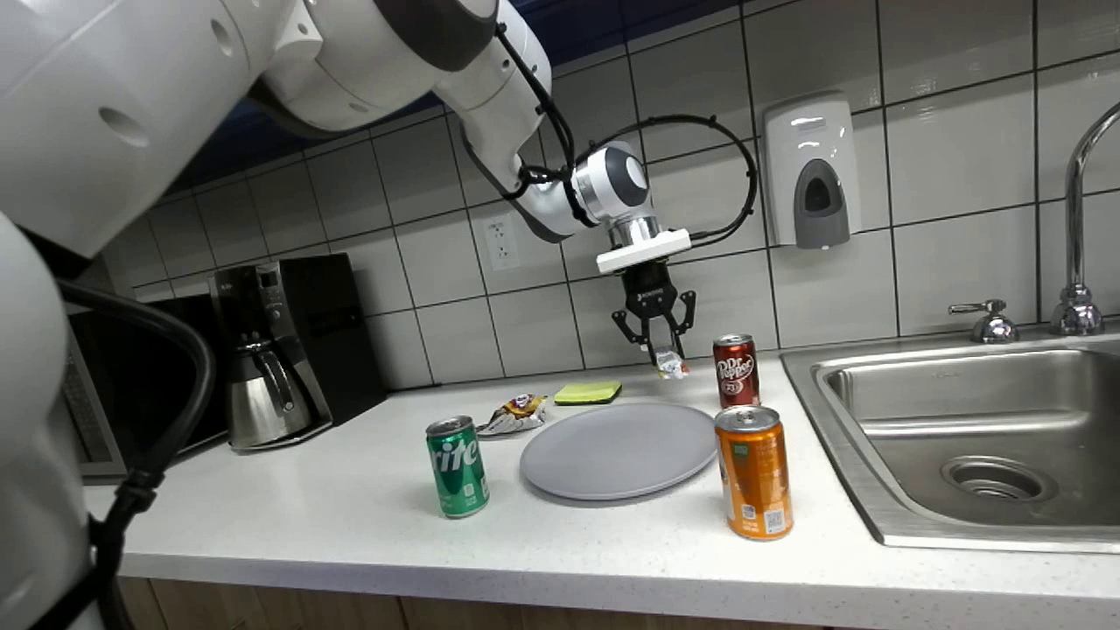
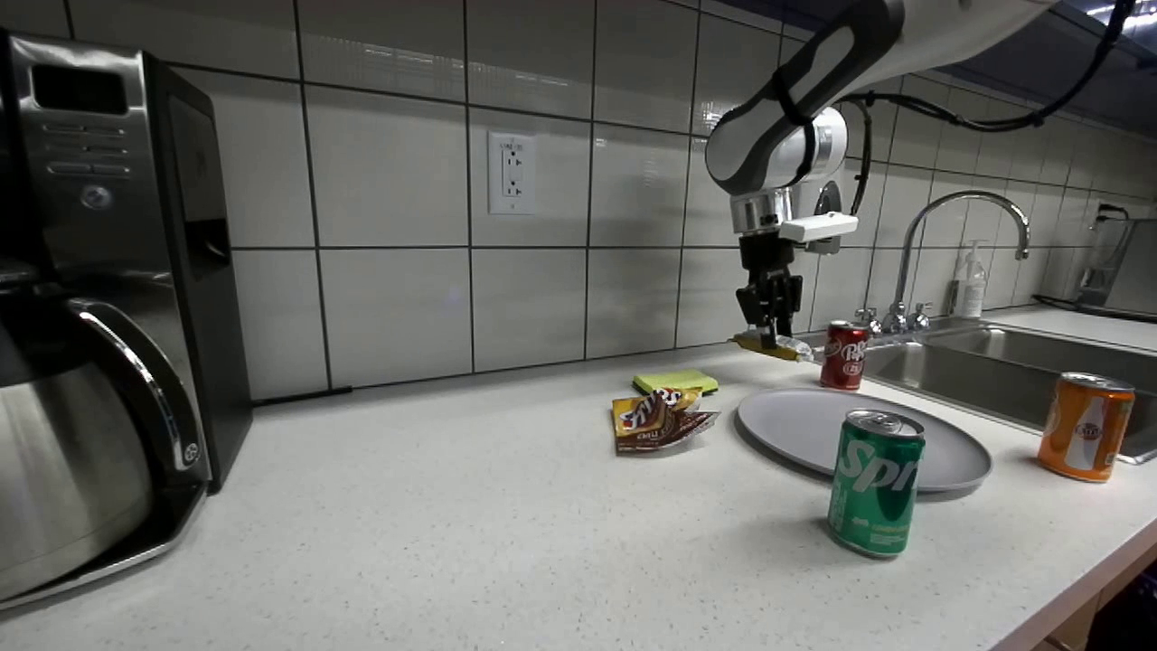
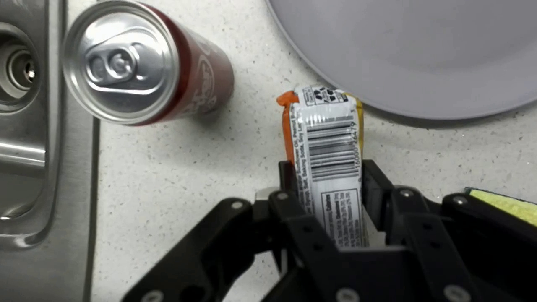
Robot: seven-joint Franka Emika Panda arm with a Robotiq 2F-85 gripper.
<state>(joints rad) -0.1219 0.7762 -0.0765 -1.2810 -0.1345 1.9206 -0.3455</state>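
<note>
My gripper is shut on a wrapped snack bar, white with a barcode and orange and yellow edges. The fingers press its two long sides in the wrist view. The bar also shows in both exterior views, held above the counter near the tiled wall. A red Dr Pepper can stands upright close beside it, apart from the gripper. A grey round plate lies flat in front of the bar. A yellow-green sponge lies behind the plate.
A crumpled brown and yellow wrapper lies beside the plate. A green Sprite can and an orange can stand at the plate's front. The steel sink borders the counter. A coffee maker and wall soap dispenser also show.
</note>
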